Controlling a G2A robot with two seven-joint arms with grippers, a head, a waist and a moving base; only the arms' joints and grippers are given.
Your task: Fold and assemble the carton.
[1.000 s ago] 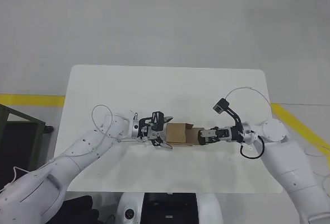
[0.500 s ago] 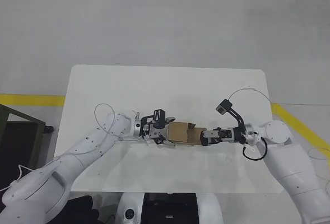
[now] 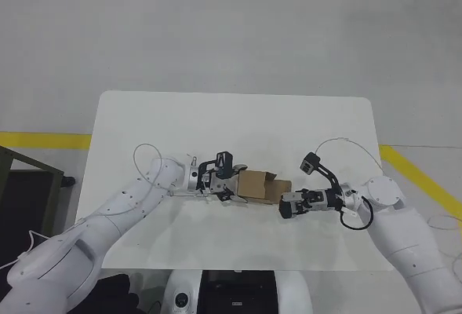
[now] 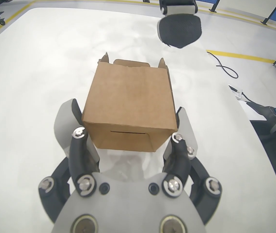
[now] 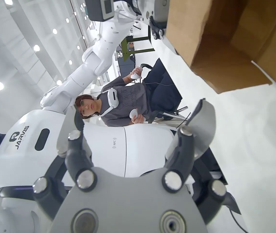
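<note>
A small brown carton lies on its side mid-table, its far end open with flaps sticking out. In the left wrist view the carton shows its closed, slotted end between my left gripper, whose fingers press on its two sides. Seen from above, my left gripper is at the carton's left end. My right gripper is just off the open end, toward the table's front edge. It stands open with nothing in it, and the carton's hollow inside lies ahead of it.
The white table has bare room all around the carton. The front edge runs close behind both arms. Thin cables loop above each wrist.
My right gripper has pulled back from the carton's open end and dropped toward the table's front edge. The left gripper has kept its hold, nudging the carton slightly right.
</note>
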